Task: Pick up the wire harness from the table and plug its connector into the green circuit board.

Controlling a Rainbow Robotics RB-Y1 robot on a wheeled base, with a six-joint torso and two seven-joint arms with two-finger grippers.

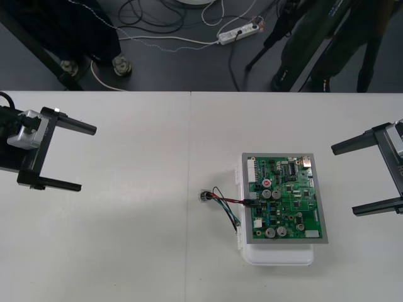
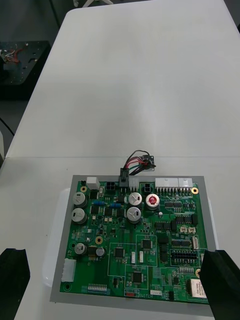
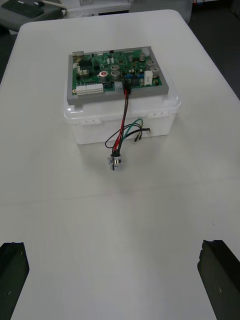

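One circuit board (image 1: 284, 197), one base (image 1: 280, 255), one wire harness (image 1: 223, 202), and two pincers: left pincer (image 1: 87, 158), right pincer (image 1: 344, 180).

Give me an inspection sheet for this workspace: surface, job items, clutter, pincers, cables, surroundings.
Surface: light table, seam down its middle.
Job's things: green circuit board on white base; harness plug seated at the board's edge, wires trailing to the socket lying on the table.
Clutter: nothing seen.
Pincers: left pincer open at the table's left; right pincer open at its right; both apart from the board.
Cables: floor cables and a power strip beyond the far edge.
Surroundings: dark floor.
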